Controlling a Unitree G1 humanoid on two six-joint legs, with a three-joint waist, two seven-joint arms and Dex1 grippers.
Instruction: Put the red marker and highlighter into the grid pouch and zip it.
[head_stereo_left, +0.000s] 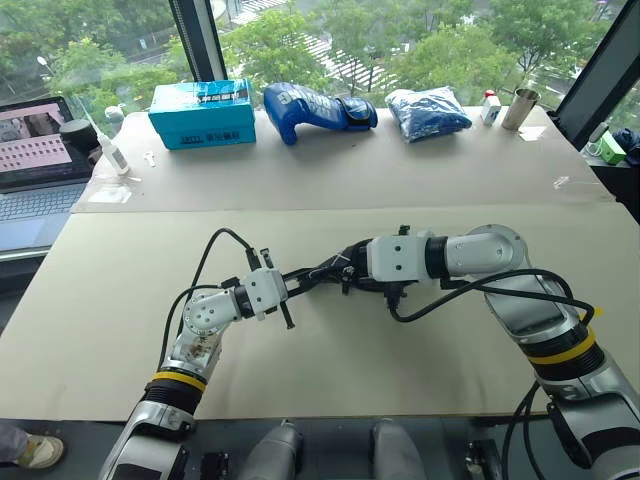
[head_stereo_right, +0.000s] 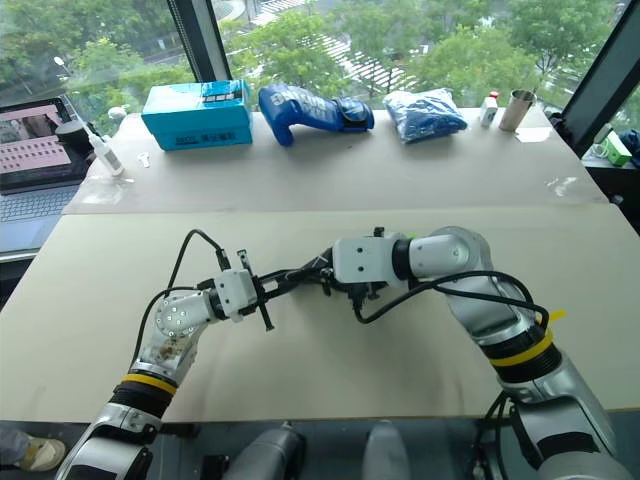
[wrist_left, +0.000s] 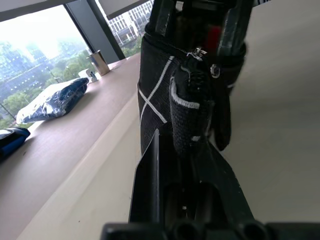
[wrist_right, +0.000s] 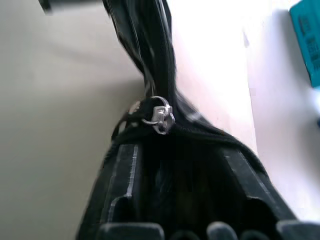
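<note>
grid pouch (wrist_left: 170, 100) held above tabletop (head_stereo_left: 330, 370) between both claws, left claw (head_stereo_left: 292, 283) pinching its end, right claw (head_stereo_left: 345, 272) spread around zipper end, teal box (head_stereo_left: 201, 112), blue glove (head_stereo_left: 315, 108), laptop (head_stereo_left: 35, 150) behind pouch

The grid pouch (head_stereo_left: 318, 270) hangs above the worktop (head_stereo_left: 330, 360) between the left end effector (head_stereo_left: 287, 284) and the right end effector (head_stereo_left: 345, 270). Behind, along the window, a box (head_stereo_left: 202, 113) sits left of a glove (head_stereo_left: 315, 108) and a bag (head_stereo_left: 427, 110).
</note>
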